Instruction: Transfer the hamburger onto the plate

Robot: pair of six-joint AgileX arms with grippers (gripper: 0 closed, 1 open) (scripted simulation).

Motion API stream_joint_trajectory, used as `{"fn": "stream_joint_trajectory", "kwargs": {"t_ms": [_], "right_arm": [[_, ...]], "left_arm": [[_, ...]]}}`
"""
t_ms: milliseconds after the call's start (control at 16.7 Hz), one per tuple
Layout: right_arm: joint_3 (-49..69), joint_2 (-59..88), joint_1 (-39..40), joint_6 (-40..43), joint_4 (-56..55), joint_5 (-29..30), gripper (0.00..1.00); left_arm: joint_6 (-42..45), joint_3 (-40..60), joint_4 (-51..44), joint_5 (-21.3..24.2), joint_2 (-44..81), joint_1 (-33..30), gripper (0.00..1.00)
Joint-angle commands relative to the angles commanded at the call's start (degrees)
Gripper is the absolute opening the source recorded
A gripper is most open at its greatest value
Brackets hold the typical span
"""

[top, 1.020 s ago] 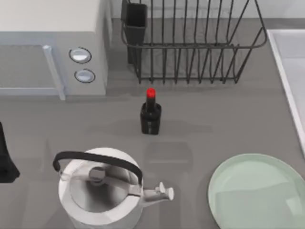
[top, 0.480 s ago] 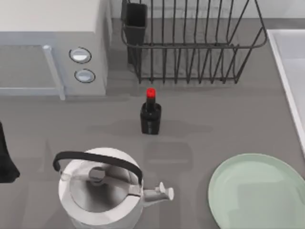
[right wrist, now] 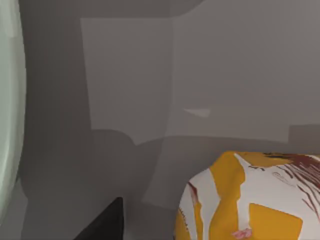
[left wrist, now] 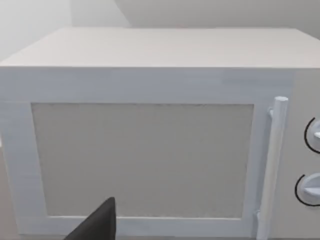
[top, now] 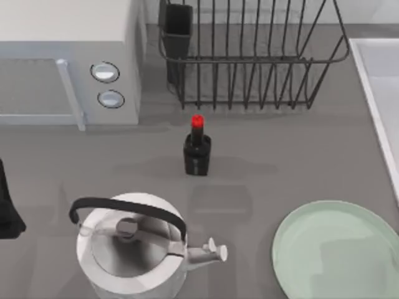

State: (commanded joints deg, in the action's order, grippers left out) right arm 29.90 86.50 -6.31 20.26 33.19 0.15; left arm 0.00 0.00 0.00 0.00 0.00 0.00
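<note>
The hamburger, cream-white with yellow-orange patches, lies on the grey table close under my right wrist camera. A dark part of my right gripper shows beside it, a short gap away. The pale mint-green plate sits at the table's front right, and its rim runs along the edge of the right wrist view. My left arm is parked at the table's left edge, and a dark part of its gripper faces the microwave door.
A white kettle stands front left, with its spout towards the plate. A red-capped dark bottle stands mid-table. The microwave is back left, the wire dish rack behind the bottle, and a white sink edge at the right.
A faint shadow on the plate has slid towards the right. The bottle, kettle, plate and left arm have not moved.
</note>
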Motion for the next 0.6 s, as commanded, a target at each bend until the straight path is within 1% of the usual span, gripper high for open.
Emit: {"fn": "stream_joint_trajectory", "kwargs": {"t_ms": [60, 600], "right_arm": [[0.0, 0.0, 0.0, 0.0, 0.0, 0.0, 1.0], [0.0, 0.0, 0.0, 0.0, 0.0, 0.0, 0.32]], "left_arm": [[0.0, 0.0, 0.0, 0.0, 0.0, 0.0, 1.0], [0.0, 0.0, 0.0, 0.0, 0.0, 0.0, 1.0]]}}
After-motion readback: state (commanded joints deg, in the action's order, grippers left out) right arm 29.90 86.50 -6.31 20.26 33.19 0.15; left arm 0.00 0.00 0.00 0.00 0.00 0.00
